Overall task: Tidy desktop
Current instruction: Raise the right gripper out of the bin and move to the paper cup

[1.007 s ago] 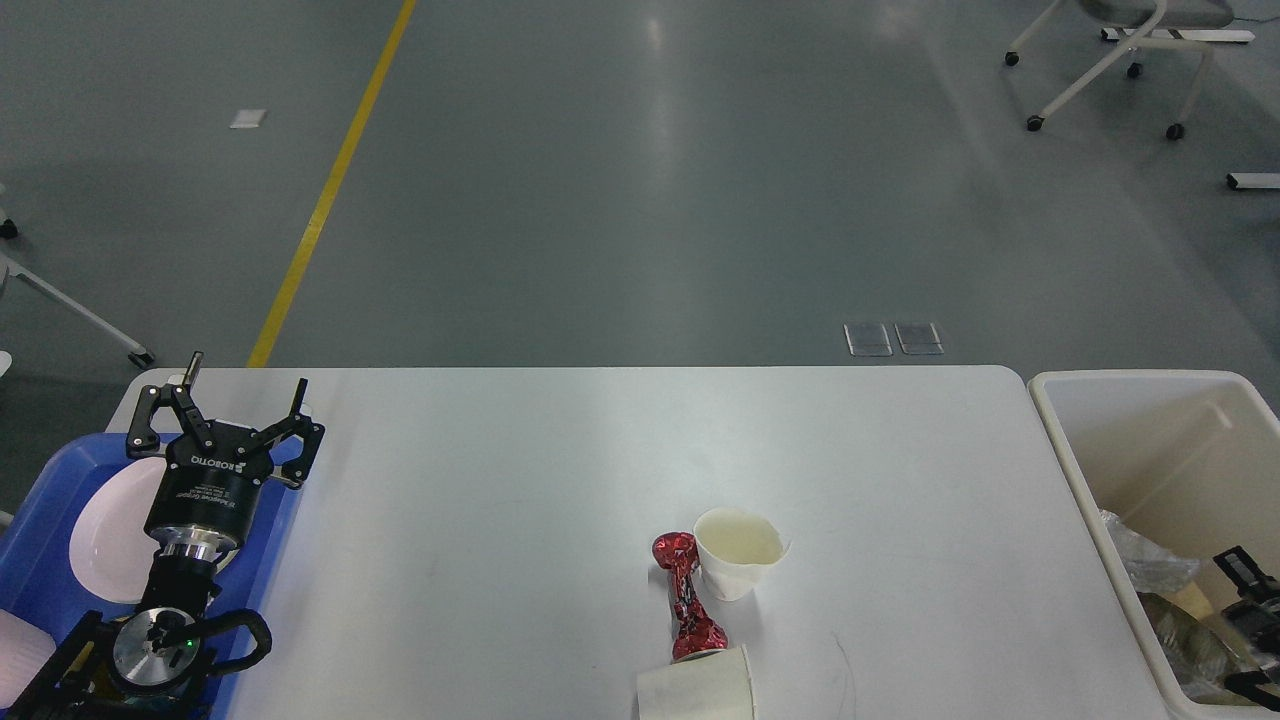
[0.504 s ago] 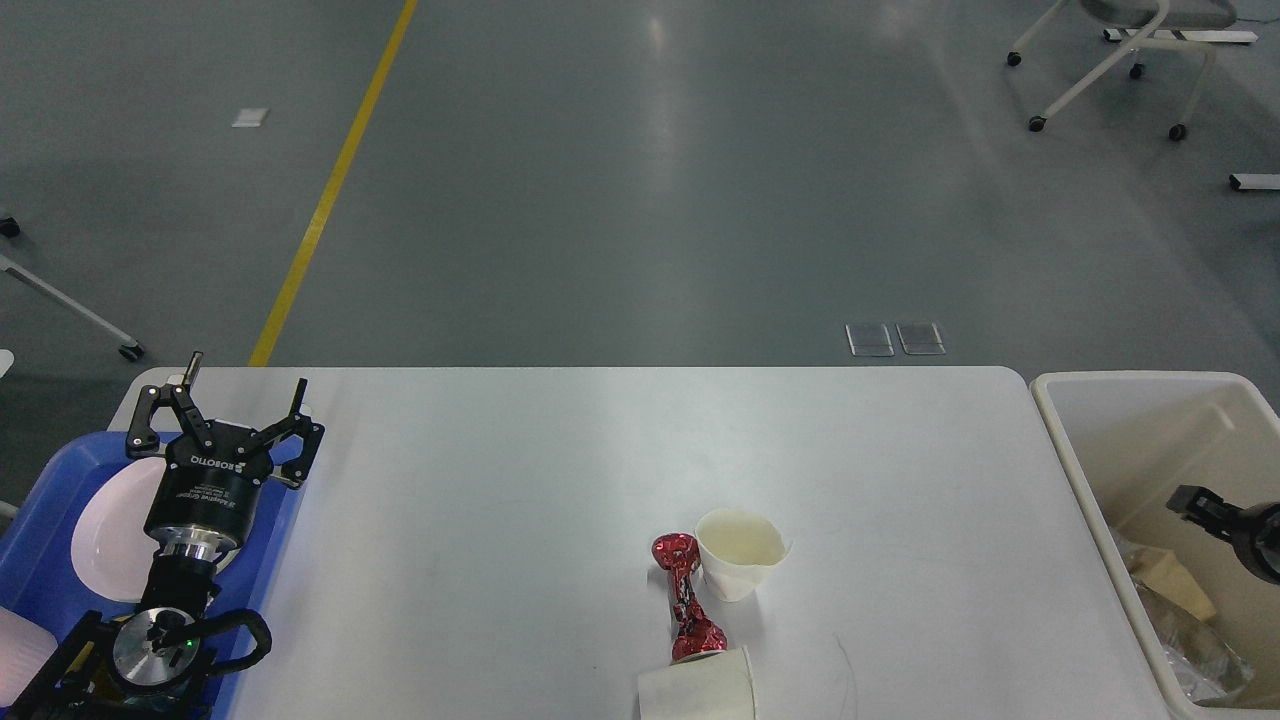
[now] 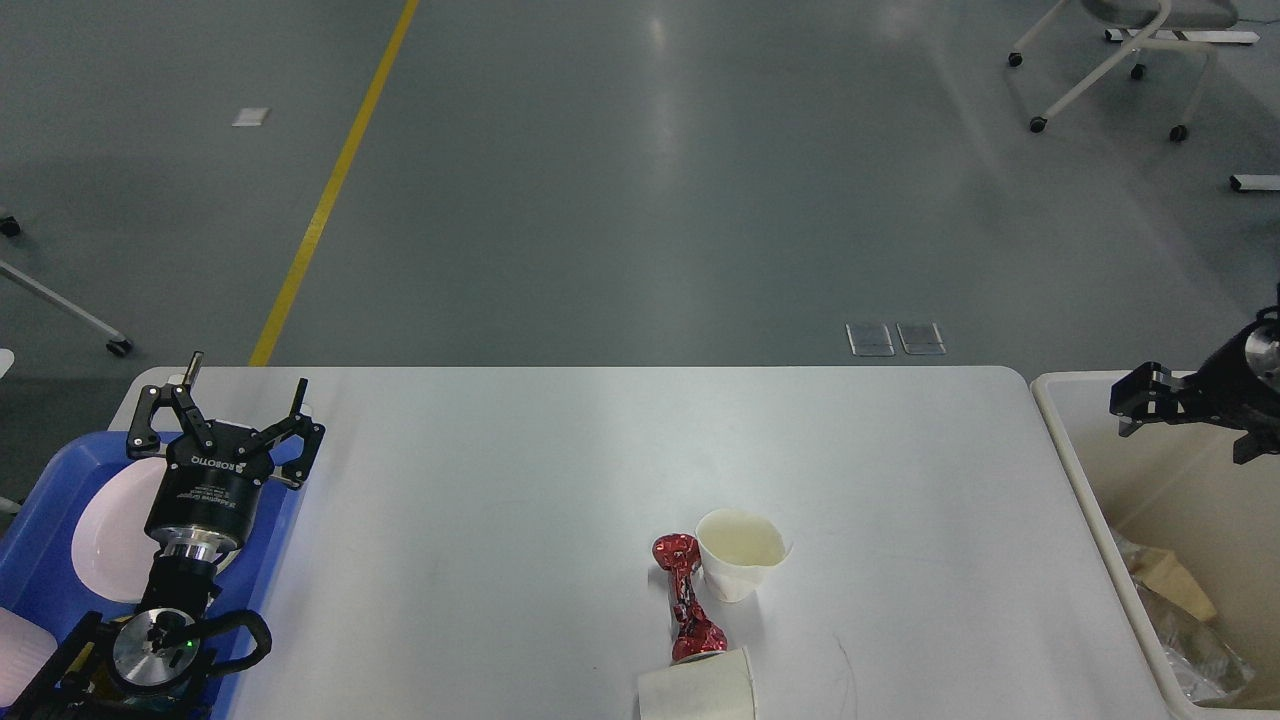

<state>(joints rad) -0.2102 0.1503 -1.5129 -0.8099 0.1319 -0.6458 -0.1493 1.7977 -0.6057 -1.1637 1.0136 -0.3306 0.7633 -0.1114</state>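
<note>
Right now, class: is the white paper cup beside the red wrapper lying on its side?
No, the paper cup stands upright, mouth up, beside the red wrapper.

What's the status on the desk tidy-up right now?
Left claw open, empty, above blue tray. Right claw over beige bin, state unclear. Desktop still holds paper cup, red wrapper, tipped cup.
</note>
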